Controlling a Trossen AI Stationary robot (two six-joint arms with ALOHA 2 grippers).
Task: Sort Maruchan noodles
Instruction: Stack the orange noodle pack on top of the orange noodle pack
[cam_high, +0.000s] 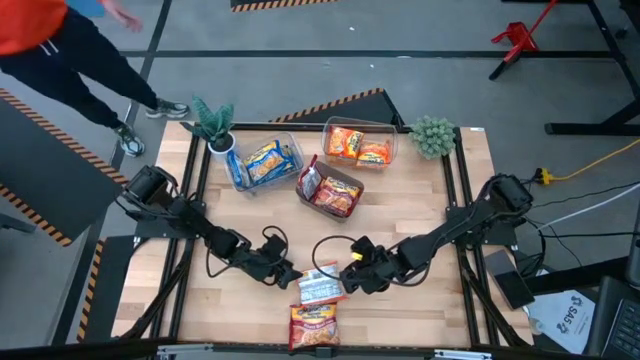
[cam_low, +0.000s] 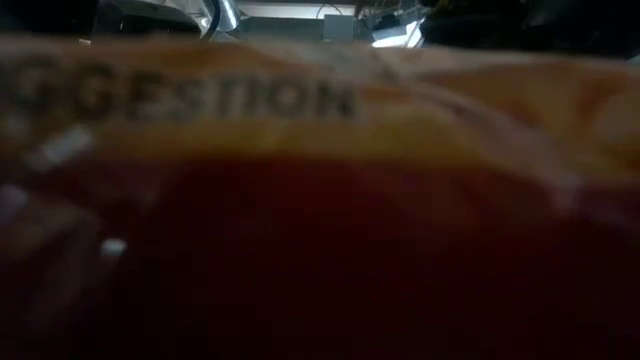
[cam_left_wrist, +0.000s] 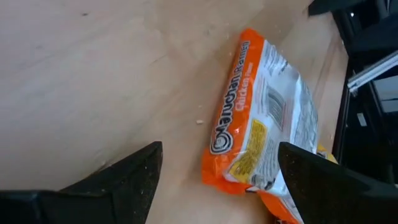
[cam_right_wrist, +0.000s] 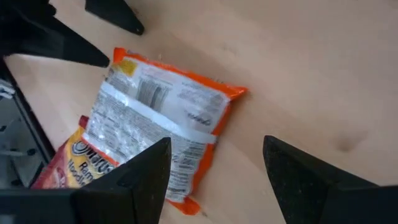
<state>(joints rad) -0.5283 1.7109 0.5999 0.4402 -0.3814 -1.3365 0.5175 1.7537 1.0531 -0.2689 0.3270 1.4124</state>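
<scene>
Now both grippers are flanking the orange packet (cam_high: 320, 288): left gripper (cam_high: 287, 275) gaping wide beside it, right gripper (cam_high: 352, 280) also standing open, holding nothing.

From above I see my left gripper (cam_high: 290, 277) open at seven o'clock of the worktop (cam_high: 250, 230), my right gripper (cam_high: 352, 277) at five, an orange packet (cam_high: 320, 288) lying back-up between them. A red packet (cam_high: 314, 325) touches it at six. Three bins (cam_high: 345, 142) of sorted packets sit toward twelve.
</scene>
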